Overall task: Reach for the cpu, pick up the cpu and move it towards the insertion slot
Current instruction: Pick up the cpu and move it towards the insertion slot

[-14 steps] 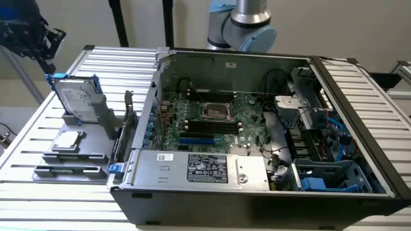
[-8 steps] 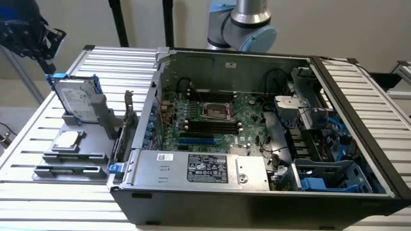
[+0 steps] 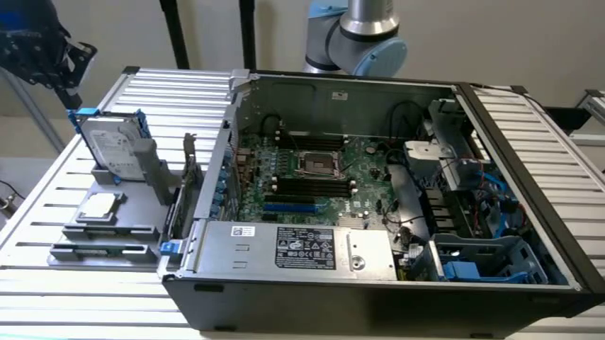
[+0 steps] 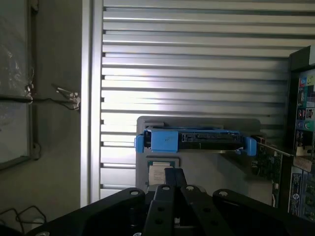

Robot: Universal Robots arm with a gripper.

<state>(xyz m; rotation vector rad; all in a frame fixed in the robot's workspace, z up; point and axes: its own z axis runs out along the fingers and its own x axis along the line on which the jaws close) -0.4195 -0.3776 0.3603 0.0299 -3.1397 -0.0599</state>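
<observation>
My jaws, pressed together and empty, hover well apart from the cpu (image 4: 155, 173) (untouched), so grasp and carry remain.

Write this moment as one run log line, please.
phase: reach | gripper: raised, apart from cpu | cpu: flat on grey holder, near upright hard drive
</observation>
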